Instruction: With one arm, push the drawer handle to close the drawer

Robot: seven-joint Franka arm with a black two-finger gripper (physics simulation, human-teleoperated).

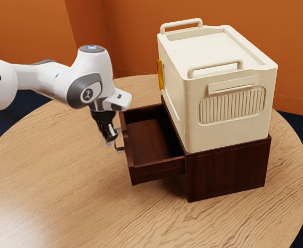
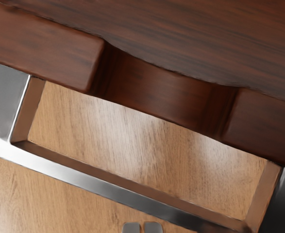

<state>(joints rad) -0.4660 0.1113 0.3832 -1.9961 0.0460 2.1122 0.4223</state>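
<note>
We have the drawer (image 1: 159,169) standing well out of its cabinet (image 1: 226,170), so the closing is all to do. Its handle (image 2: 84,178) is on the drawer's front, on the face turned away from the cabinet. Our gripper (image 1: 110,142) is just outside the drawer's front, pointing down beside the handle, its two fingertips drawn together with a mere slit between them and nothing in their grasp. Whether they touch the bar, we cannot tell.

We judge this to be the lining-up before the push. What comes next, we think, is to meet the bar from the drawer's outer side and press straight in along its travel, kept low enough not to ride over the handle. Since the wrist view puts the tips near the middle of the bar, we should expect little skewing of the drawer as it goes in.
</note>
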